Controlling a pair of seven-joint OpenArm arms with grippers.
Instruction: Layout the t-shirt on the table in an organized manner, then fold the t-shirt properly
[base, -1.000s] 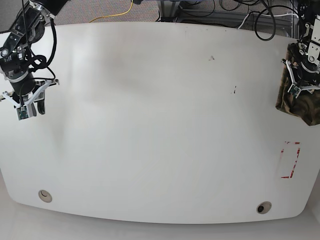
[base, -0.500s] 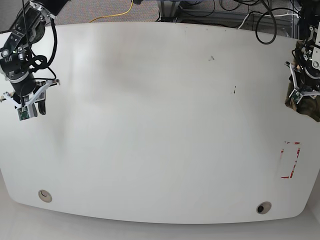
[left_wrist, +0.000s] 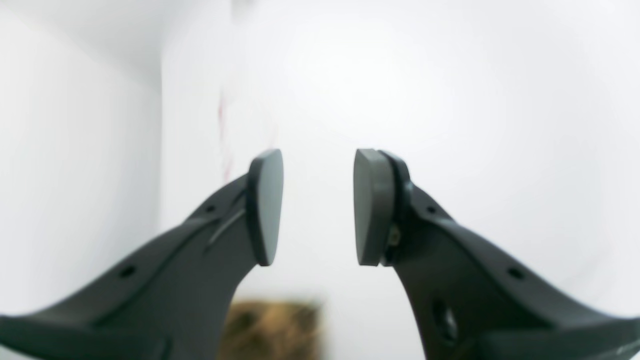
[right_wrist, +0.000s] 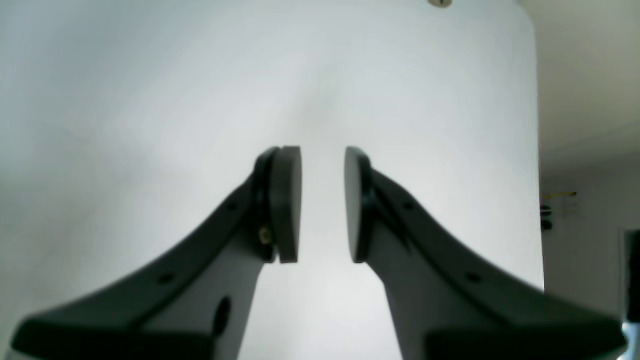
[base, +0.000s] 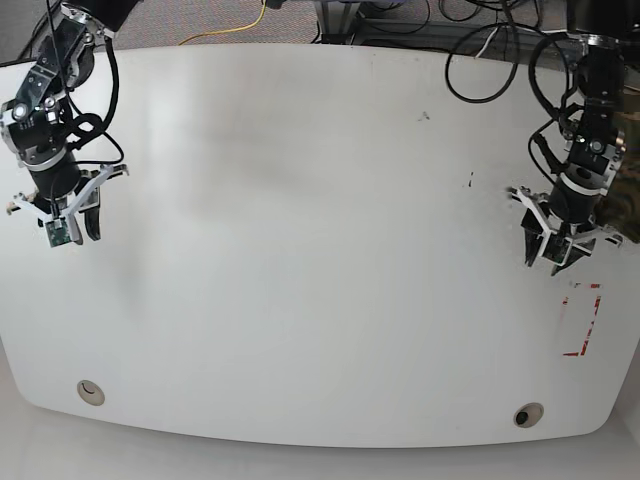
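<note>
The camouflage t-shirt is bunched at the table's far right edge, mostly cut off by the frame in the base view. A blurred patch of the t-shirt shows below my left gripper's fingers. My left gripper hangs open over bare white table, just left of the shirt and apart from it. The left gripper holds nothing. At the table's left side my right gripper is also open. Its pads in the right wrist view stand a little apart, and this gripper is empty.
A red-marked rectangle lies in front of my left gripper. Two round grommet holes sit near the front edge. Black and yellow cables run behind the back edge.
My left arm has come away from the t-shirt at the right edge and moved left and forward over the bare table. The right arm shifted slightly forward.
</note>
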